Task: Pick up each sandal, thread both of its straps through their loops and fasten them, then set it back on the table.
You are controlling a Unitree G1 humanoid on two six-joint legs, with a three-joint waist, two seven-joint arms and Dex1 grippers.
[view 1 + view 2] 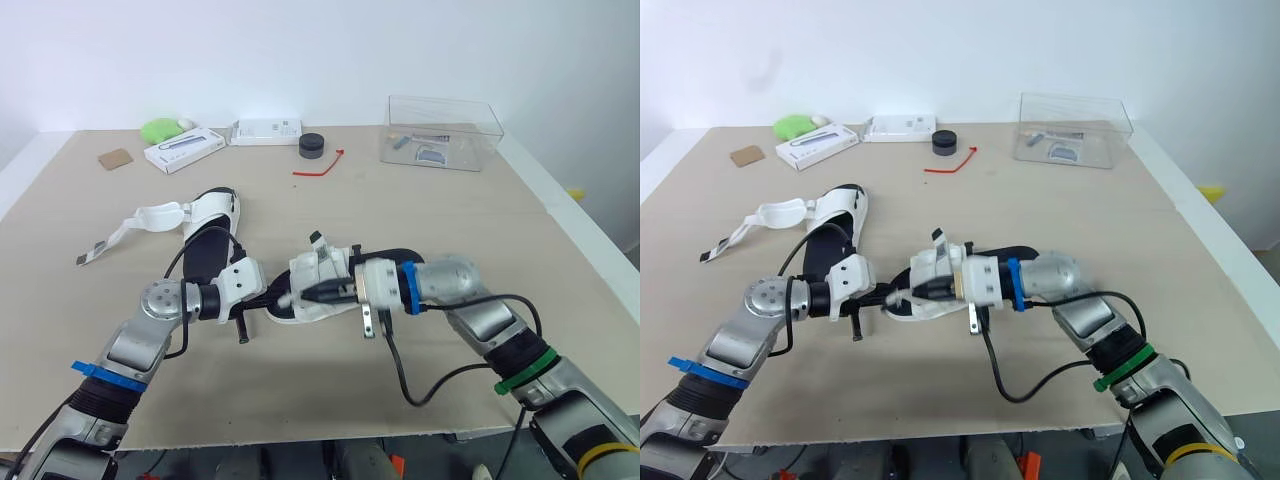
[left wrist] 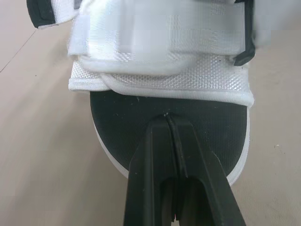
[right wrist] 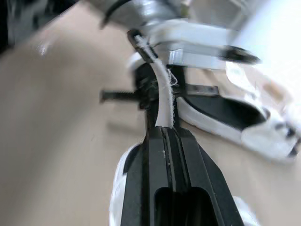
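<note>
Near sandal [image 1: 305, 303] sits at the front middle of the surface [image 1: 430, 225], between both arms. Left gripper [image 2: 170, 118]: jaws pressed together, tips at the toe of the black footbed, likely steadying it. Right gripper [image 3: 164, 131]: jaws pinching the white strap [image 3: 162, 96], probably to feed it to its loop. Second sandal [image 1: 208, 235] lies behind, straps loose.

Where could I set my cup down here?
Most bare table lies on the right, in front of the clear box. The front-left corner, before the open sandal, is free too. Crowded: the back edge by the white boxes, and the middle, where left gripper and right gripper meet the near sandal.
</note>
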